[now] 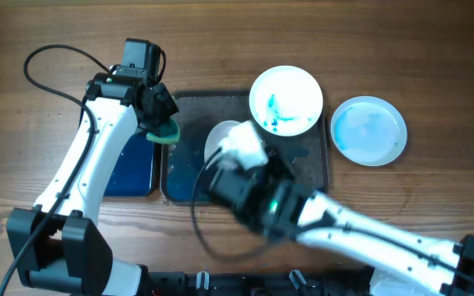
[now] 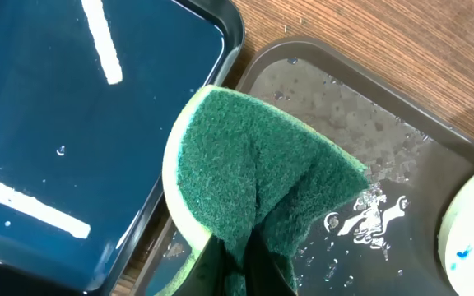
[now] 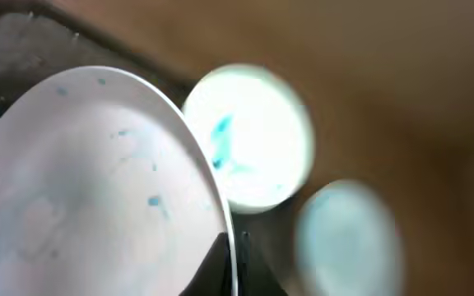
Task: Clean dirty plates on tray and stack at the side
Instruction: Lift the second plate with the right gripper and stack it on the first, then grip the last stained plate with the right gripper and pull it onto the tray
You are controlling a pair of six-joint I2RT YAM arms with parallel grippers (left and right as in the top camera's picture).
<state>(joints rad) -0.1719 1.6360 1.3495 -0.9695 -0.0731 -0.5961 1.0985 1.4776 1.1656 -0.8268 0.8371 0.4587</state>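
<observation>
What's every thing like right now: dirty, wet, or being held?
Tray, wet, droplets on it.
Blue tray, glossy.
Sponge, folded, pinched in left gripper.
Held plate, tilted, blue specks, gripped by right gripper.
Smeared plate, on tray corner, dirty.
Side plate, on table, blue film.

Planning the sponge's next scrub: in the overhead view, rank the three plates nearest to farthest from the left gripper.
1. Held plate, tilted over the middle of the tray.
2. Blue-smeared plate, at its upper-right corner.
3. Pale-blue plate, on the table, right of it.
</observation>
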